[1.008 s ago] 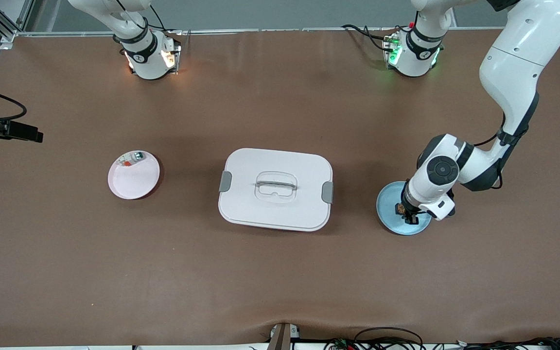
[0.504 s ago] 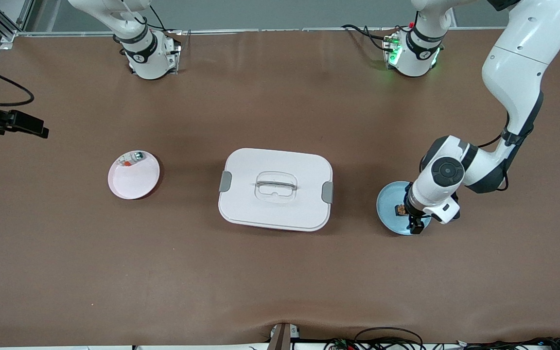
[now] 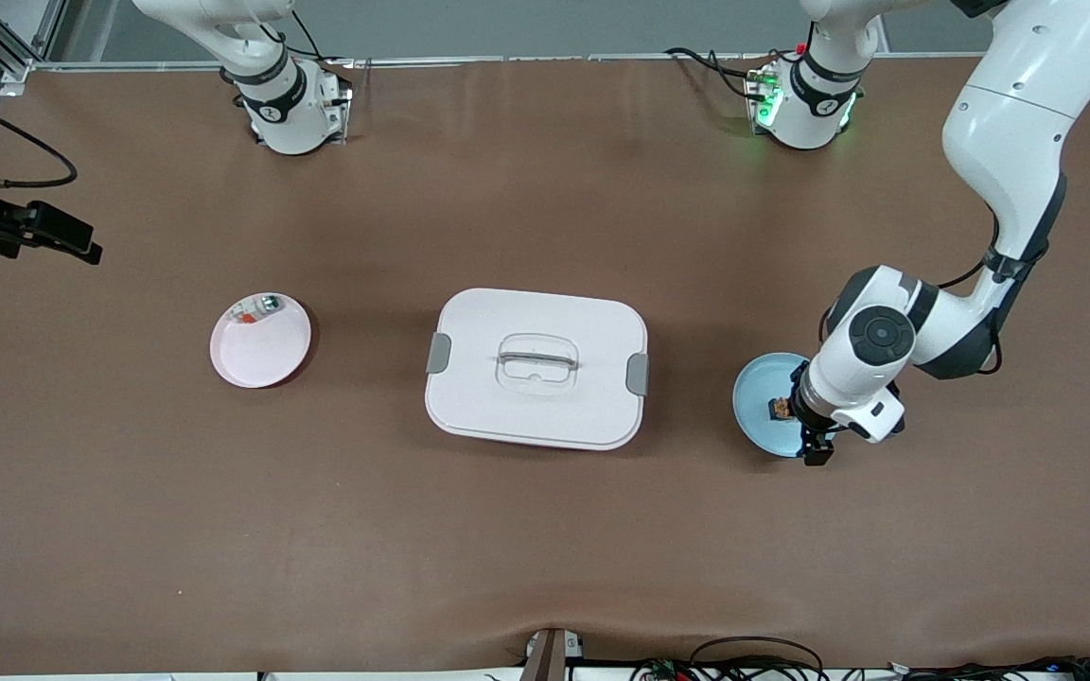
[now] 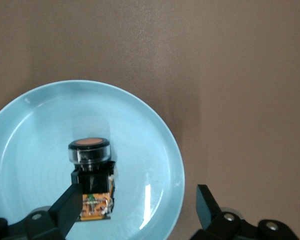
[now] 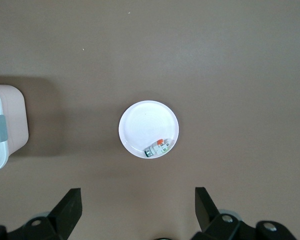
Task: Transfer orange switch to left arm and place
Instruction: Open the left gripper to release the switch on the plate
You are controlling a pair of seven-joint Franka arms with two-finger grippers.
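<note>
The orange switch (image 4: 91,176) lies on the blue plate (image 4: 150,150) toward the left arm's end of the tabletop. The left gripper (image 4: 137,207) hovers over the plate's edge, fingers (image 4: 67,207) spread apart and empty, one just beside the switch. The right gripper (image 5: 137,207) waits high over the pink plate (image 5: 149,129), fingers apart.

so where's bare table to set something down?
Bare: the strip nearer the front camera than the box, and the gaps between it and the pink plate or blue plate. Crowded: blue plate, with the orange switch and open left pincer.
</note>
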